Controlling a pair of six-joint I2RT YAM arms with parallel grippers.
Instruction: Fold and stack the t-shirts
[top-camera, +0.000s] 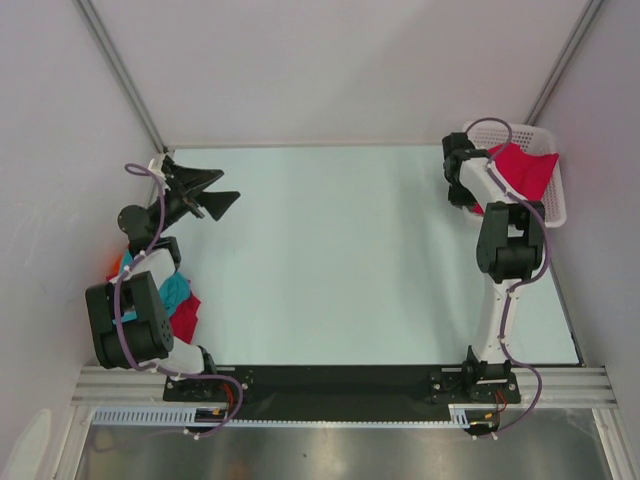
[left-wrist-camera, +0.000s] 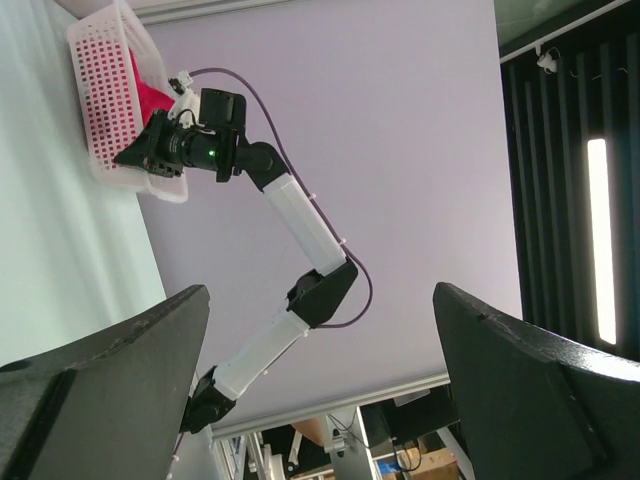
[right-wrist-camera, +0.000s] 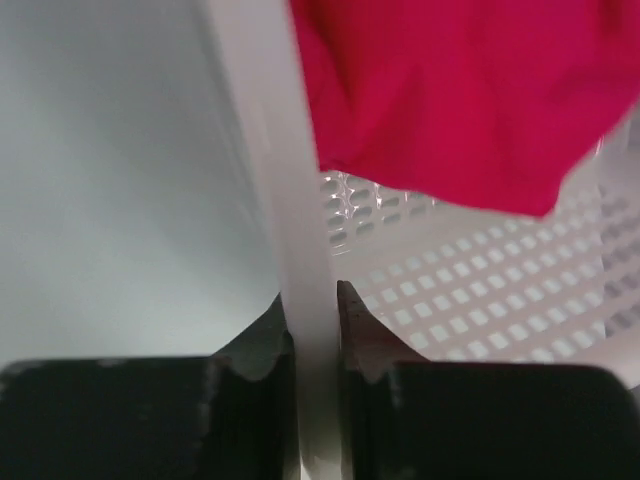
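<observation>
**Tabletop** (top-camera: 330, 250): pale, glossy, enclosed by white walls on three sides.

**White mesh basket** (top-camera: 553, 190): plastic, rectangular, at the far right corner of the tabletop against the right wall.

**Crimson-red t-shirt** (top-camera: 525, 168): unfolded and bunched inside the basket. Part of it drapes toward the basket's far right rim. In the right wrist view it hangs in loose folds above the perforated basket floor.

**Right gripper** (right-wrist-camera: 313, 300): at the basket's near left edge, arm stretched forward from its base. Its fingers (right-wrist-camera: 250, 370) are clamped on the basket's white rim, one on the outside over the tabletop and one on the inside. They touch the rim, not the cloth.

**Left gripper** (top-camera: 228, 187): raised at the far left of the tabletop, pointing right across it. Its fingers (left-wrist-camera: 110, 390) are spread wide apart with nothing between them. Its wrist camera looks across at the right arm and the basket.

**Folded t-shirts**: grouped at the near left edge of the tabletop, largely hidden beneath the left arm.
- Teal t-shirt (top-camera: 176, 290): in the middle of the group.
- Red t-shirt (top-camera: 187, 318): just beside the teal one, on its near side.
- Orange t-shirt (top-camera: 114, 268): only a sliver shows at the left edge.

Whether these three overlap in one stack cannot be told.
</observation>
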